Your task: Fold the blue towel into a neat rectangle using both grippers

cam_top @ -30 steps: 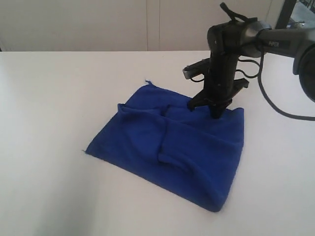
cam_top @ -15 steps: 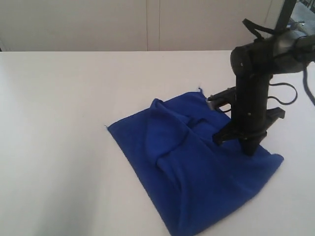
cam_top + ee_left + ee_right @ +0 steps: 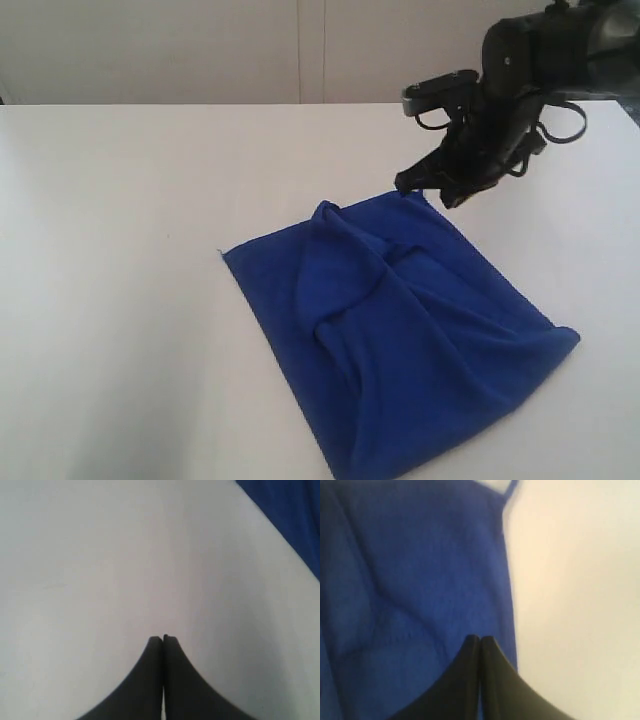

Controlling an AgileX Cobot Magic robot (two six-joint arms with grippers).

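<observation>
Towel-folding scene on a white bench (image 3: 120, 200), seen from one outside camera and two wrist cameras. Blue towel (image 3: 400, 340) lying loosely folded right of centre on the bench, roughly four-sided but skewed, one corner pointing toward the far side and the opposite end reaching the picture's near edge. Raised ridges and creases across its middle, layers overlapping unevenly. Small thread tag (image 3: 511, 488) sticking out from one corner, seen in the right wrist view.

Right gripper (image 3: 480, 639) lifted off the cloth, hanging tilted just above the towel's far corner in the outside view, black cables (image 3: 560, 125) looped behind it. Jaws clenched tip to tip, no cloth between them. Blue fabric beneath them and bare bench to one side in the wrist view. Not touching the towel, as far as the outside view shows.

Left gripper (image 3: 163, 640) outside the outside camera's picture. Jaws likewise pressed fully together and empty, over bare white bench, with only an edge of the towel at one corner of its wrist view, well apart from the tips. Pale panelled wall (image 3: 200, 50) behind the bench.
</observation>
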